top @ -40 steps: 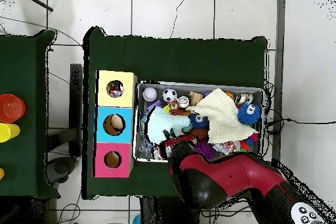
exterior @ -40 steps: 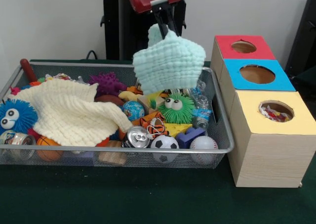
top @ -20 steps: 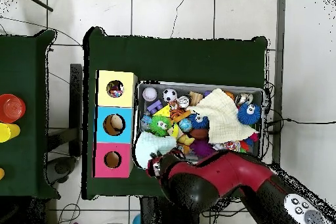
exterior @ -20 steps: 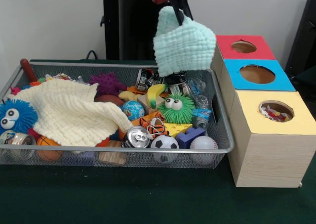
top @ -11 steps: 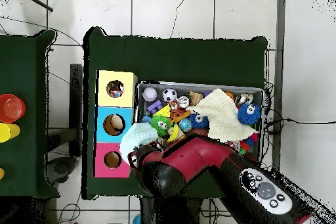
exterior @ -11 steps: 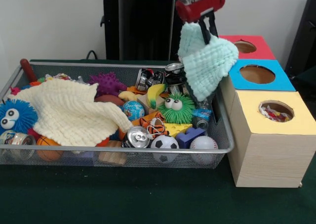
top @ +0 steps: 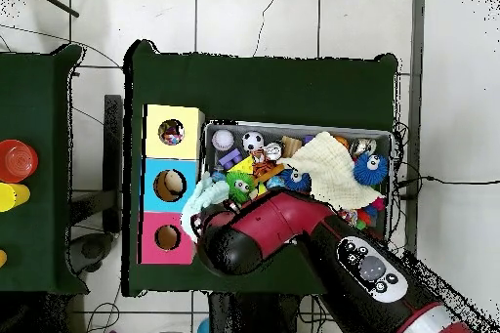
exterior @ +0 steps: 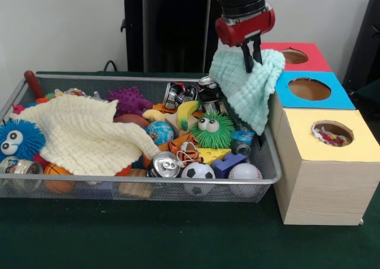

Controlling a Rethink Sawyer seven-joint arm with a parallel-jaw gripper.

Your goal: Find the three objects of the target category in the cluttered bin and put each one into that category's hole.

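Note:
My gripper [exterior: 252, 54] is shut on a mint green knitted cloth [exterior: 248, 89], pinching its top edge. The cloth hangs over the right end of the wire bin [exterior: 178, 179], against the side of the boxes between the red hole [exterior: 293, 56] and the blue hole [exterior: 309, 89]. The yellow box's hole [exterior: 331, 133] holds some items. In the overhead view the mint cloth [top: 201, 198] shows beside the blue box [top: 148, 185], and the arm [top: 273, 236] hides the gripper. A large cream cloth [exterior: 89, 132] lies over the bin's left half.
The bin is packed with clutter: a green googly-eyed ball [exterior: 211, 129], a blue furry ball [exterior: 16, 139], a purple spiky toy [exterior: 127, 100], cans [exterior: 164, 164], a soccer ball [exterior: 198, 174], a baseball [exterior: 244, 173] and a banana [exterior: 187, 111]. Red and yellow cups [top: 15, 163] stand on a side table.
The gripper carried the mint cloth from above the bin's middle rightward to the boxes and dropped slightly. Moving the cloth uncovered cans and the banana.

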